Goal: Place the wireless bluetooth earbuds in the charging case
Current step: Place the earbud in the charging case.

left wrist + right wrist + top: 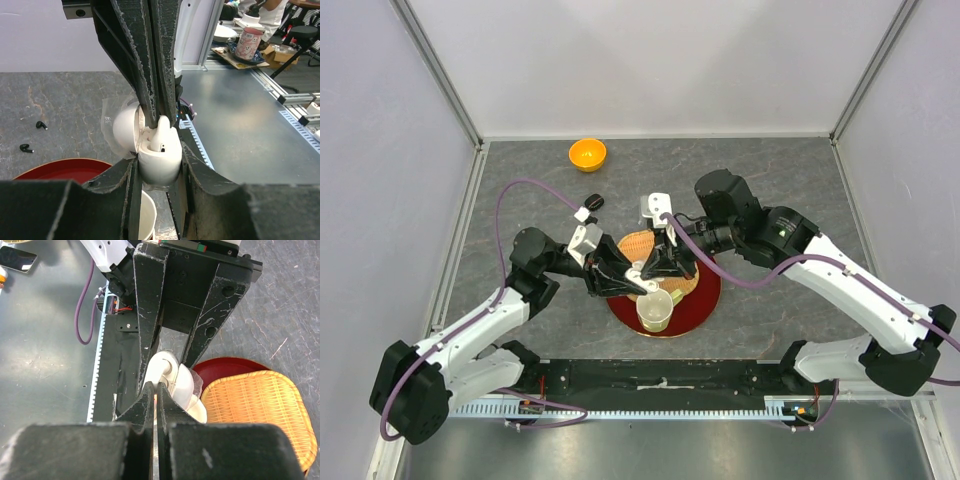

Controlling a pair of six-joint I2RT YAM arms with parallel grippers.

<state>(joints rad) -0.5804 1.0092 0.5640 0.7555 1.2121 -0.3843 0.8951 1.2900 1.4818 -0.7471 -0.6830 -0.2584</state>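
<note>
Closest to us in the left wrist view, the left gripper (159,161) has its black fingers clamped on the lower shell of the white charging case (158,172), lid swung open to the left; a white earbud (162,135) stands upright in the case, and the other arm's fingers come down from above, pressed together, tips against that bud; whether they pinch it or merely touch it we cannot tell. Over to the right wrist view: the right gripper (156,389) is closed, barely a slit between its fingers, the case just beyond the tips; the bud itself is hidden here.

Only the left wrist view gives us a black earbud (41,124) and a second black earbud (25,148), lying apart on the table, far left. From above we see the case held over a red plate (705,300), just by a cream cup (655,312); a wicker tray (634,243) overlaps the plate's far side; an orange bowl (587,154) sits at the far edge.

Grey, stone-patterned table (790,180); plain white walls on three sides, aluminium posts in the corners; beyond the near edge, a patterned mug (248,43) on a cluttered bench.
</note>
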